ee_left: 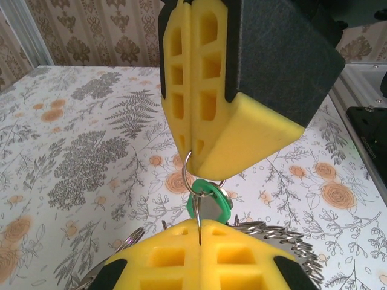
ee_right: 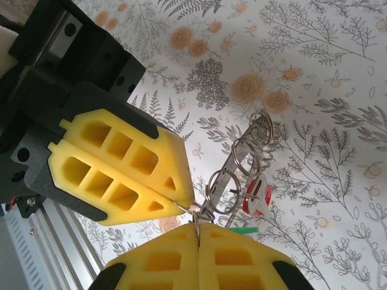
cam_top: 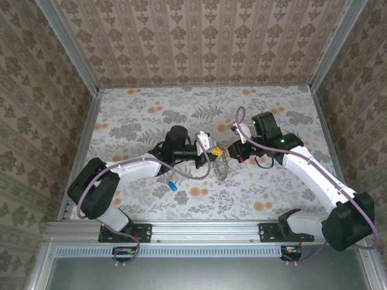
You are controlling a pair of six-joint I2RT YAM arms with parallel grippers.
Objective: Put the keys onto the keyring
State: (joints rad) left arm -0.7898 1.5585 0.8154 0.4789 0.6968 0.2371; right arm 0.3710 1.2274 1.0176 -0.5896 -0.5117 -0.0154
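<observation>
Threading is the step in hand, and both grippers meet nose to nose above the middle of the tabletop (cam_top: pixel 139 121).

**Gripper state.** The left gripper (ee_left: pixel 199 231) is fully closed, with a thin metal edge pinched in the seam of its yellow pads. The right gripper (ee_left: pixel 191 144) is likewise fully closed, with the wire of the keyring (ee_left: pixel 184 170) emerging from its tip as a small loop. What the left gripper pinches reads as the same ring's wire. A key blade seen edge-on cannot be ruled out.

**Task items.** The keyring hangs in the air between the two tips, clear of the tabletop.
- A green key (ee_left: pixel 211 202) sits on it, just above the left pads.
- A red key (ee_right: pixel 257 199) hangs lower, beside a bunch of smaller rings (ee_right: pixel 242 160).
- A blue key (cam_top: pixel 172 185) lies loose on the tabletop, near the left arm and well apart from the ring.

**Appearance.** The ring is thin, silvery and springy-looking. The key heads are bright plastic, far smaller than either pad.

**Recommendation.**
- Hold one grip rigid as the anchor, and move the other in small, slow increments.
- Pull along the wire rather than across it, as foam pads on thin wire are judged liable to let it twist or slip.
- Confirm the green key is properly seated before either grip opens.
- The blue key will then need collecting.
</observation>
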